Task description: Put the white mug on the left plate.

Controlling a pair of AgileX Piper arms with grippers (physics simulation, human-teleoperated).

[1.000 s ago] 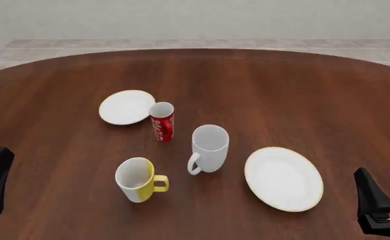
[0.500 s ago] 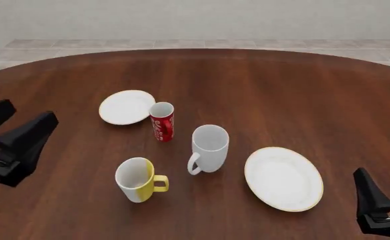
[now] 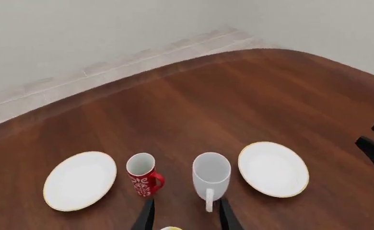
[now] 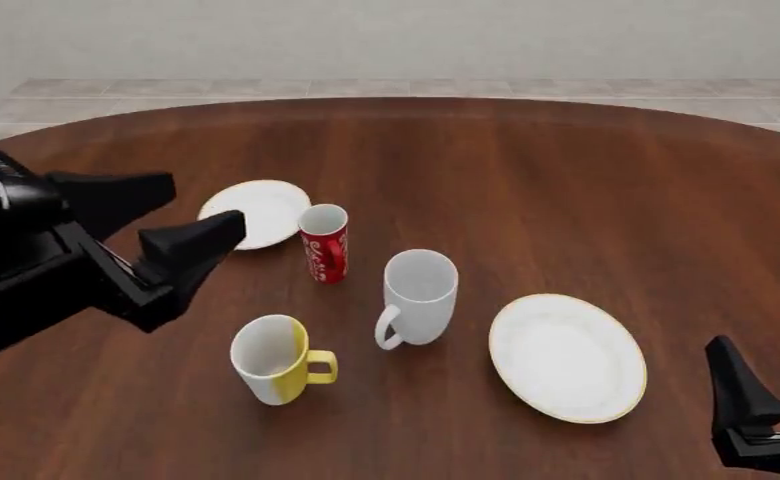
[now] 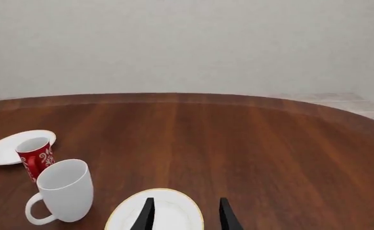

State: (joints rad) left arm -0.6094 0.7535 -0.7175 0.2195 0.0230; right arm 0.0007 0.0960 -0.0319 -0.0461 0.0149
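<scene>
1. Near the table's middle, the white mug [image 4: 420, 297] is standing upright, mouth up, its loop handle pointing toward the arms' side and slightly left.
2. The left gripper [image 4: 183, 218] is hovering above the table to the mug's left, fingers spread apart and holding nothing; the mug is lying forward and to the right of it. In the left wrist view the mug [image 3: 211, 178] is sitting just ahead of the open fingertips [image 3: 147, 214].
3. The left plate [image 4: 253, 213] is resting beyond and left of the mug, partly hidden in the front view by the left gripper.
4. A red cup [image 4: 323, 243] is standing between mug and left plate, just beside the plate's rim; judged the main obstacle on the carry path.
5. A yellow-and-white mug [image 4: 277, 359] is sitting near the left gripper on the near side, well clear of that path.
6. The larger plate [image 4: 568, 356] is lying to the mug's right.
7. The right gripper [image 5: 184, 212] is waiting low at the near right edge, fingers apart and empty; by the front view, the left arm is judged the nearer.
</scene>
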